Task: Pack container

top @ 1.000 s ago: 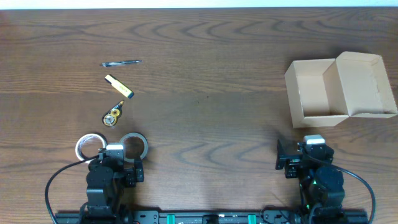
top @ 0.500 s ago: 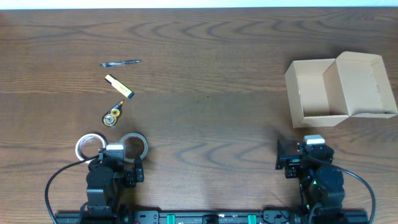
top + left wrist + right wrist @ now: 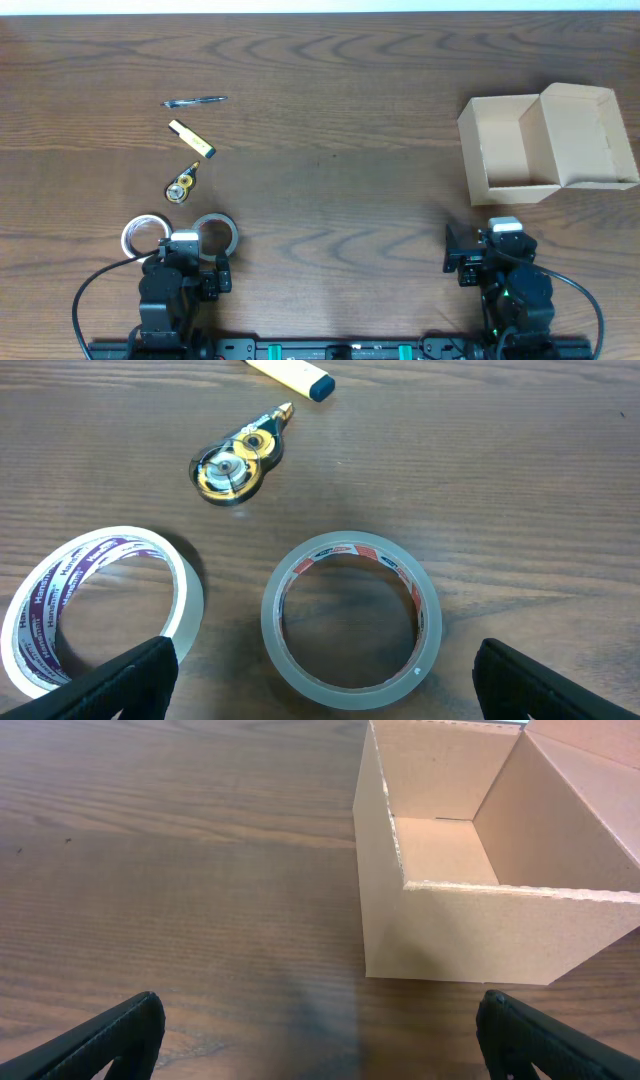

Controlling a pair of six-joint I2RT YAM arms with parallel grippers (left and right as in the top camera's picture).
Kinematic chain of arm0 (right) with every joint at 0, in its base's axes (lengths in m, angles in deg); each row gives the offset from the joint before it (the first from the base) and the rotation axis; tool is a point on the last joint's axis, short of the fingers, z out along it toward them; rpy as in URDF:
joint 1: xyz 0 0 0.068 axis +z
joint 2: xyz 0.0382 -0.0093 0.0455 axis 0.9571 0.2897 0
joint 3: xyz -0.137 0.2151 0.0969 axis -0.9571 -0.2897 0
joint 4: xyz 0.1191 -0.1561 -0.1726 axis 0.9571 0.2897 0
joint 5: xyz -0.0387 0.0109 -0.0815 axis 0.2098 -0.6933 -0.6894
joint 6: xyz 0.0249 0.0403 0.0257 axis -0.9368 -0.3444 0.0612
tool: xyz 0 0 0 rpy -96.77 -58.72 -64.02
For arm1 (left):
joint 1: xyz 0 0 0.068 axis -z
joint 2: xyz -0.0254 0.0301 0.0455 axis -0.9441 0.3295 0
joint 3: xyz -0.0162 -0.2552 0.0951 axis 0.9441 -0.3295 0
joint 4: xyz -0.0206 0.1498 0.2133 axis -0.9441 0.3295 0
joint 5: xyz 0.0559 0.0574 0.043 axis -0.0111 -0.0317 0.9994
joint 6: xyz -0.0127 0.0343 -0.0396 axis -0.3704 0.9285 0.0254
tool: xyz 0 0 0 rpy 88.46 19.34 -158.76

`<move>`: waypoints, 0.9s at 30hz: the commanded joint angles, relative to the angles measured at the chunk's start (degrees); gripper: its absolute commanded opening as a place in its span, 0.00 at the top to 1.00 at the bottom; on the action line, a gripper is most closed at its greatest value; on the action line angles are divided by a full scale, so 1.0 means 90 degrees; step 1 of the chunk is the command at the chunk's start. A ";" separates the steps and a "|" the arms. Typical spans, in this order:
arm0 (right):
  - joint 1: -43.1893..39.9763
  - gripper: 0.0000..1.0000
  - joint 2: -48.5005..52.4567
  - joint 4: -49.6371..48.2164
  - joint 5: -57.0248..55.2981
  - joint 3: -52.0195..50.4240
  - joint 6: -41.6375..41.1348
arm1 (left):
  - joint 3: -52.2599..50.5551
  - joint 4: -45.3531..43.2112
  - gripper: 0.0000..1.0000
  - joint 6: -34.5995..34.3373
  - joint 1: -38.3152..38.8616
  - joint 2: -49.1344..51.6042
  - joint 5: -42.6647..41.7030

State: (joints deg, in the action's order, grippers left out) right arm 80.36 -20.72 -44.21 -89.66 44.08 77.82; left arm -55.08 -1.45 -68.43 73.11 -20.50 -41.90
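No change is being recorded against the earlier overhead views: both arms and every item are being found in the same places. The container (image 3: pixel 520 193) is being seen at 3 o'clock on the table (image 3: pixel 330 60), its lid flap lying open toward 3 o'clock and only bare cardboard showing inside. The right gripper (image 3: pixel 320 1030), at 5 o'clock, is being held spread wide, grasping nothing. The left gripper (image 3: pixel 325 680), at 7 o'clock, is likewise being held released, with a clear tape roll (image 3: pixel 350 546) and a white tape roll (image 3: pixel 188 595) lying just ahead.

container (image 3: pixel 510 150) — plain tan cardboard box, rect. | open, nothing seen inside | flap lid hinged on right side, folded back | upright on tabletop (image 3: pixel 330 60), right side, near far-right edge
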 commanded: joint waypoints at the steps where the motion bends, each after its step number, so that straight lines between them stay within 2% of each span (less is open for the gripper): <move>1: -0.0058 0.01 -0.0056 -0.0056 -0.0039 -0.0015 -0.0136 | -0.0095 0.0056 0.05 0.0090 -0.0019 -0.0041 -0.0015; 6: -0.0058 0.01 0.0036 -0.0153 0.0053 0.0335 -0.0197 | -0.0095 0.0056 0.05 0.0090 -0.0019 -0.0041 -0.0015; 10: -0.0061 0.01 0.0675 -0.0080 0.0046 0.1146 -0.0209 | -0.0095 0.0056 0.05 0.0090 -0.0019 -0.0041 -0.0015; 17: -0.0058 0.01 0.3237 0.0243 0.0005 0.3320 -0.0413 | -0.0095 0.0056 0.05 0.0090 -0.0019 -0.0041 -0.0015; 27: -0.0058 0.01 0.7354 0.2191 -0.0503 0.6669 -0.1423 | -0.0095 0.0056 0.05 0.0090 -0.0019 -0.0041 -0.0015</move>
State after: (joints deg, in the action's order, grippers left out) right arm 80.36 39.82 -25.89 -91.37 99.07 69.12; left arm -55.08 -1.43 -68.43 73.11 -20.50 -42.08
